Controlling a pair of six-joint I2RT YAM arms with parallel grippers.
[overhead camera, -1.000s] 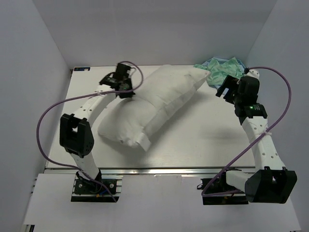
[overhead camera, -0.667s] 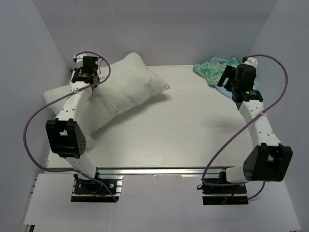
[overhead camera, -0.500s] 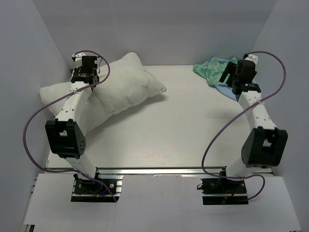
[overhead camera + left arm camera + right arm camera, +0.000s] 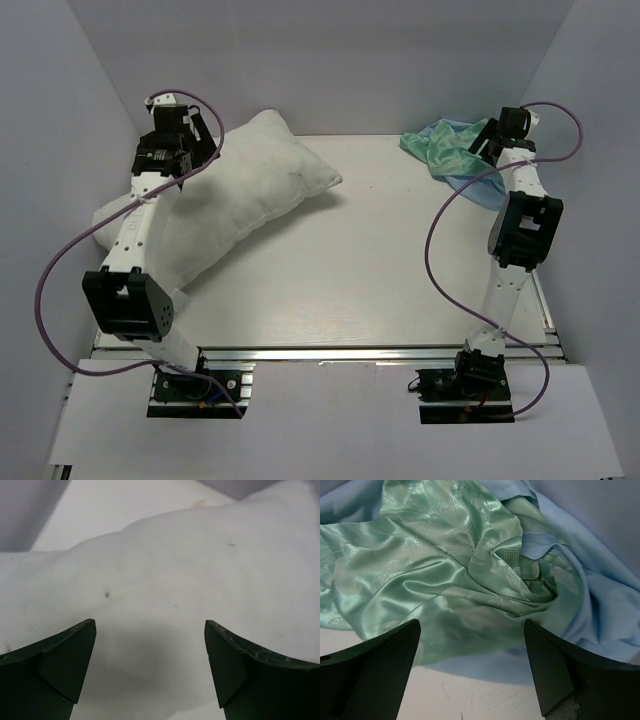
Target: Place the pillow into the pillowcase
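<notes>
Well, the left gripper (image 4: pixel 150 630) gapes wide over the plump white stuffed pillow (image 4: pixel 165 565); the right gripper (image 4: pixel 470 627) gapes wide over the crumpled teal-and-blue fabric pillowcase (image 4: pixel 460 570).

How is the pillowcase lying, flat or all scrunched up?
Scrunched up. The pillowcase lies in a heap, its green and blue sides twisted into folds, at the far right corner of the table.

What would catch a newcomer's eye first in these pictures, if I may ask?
The plump white pillow fills the table's far-left corner, the left gripper poised over it with jaws open. The crumpled teal and light-blue pillowcase lies in the far-right corner, beneath the open right gripper.
</notes>
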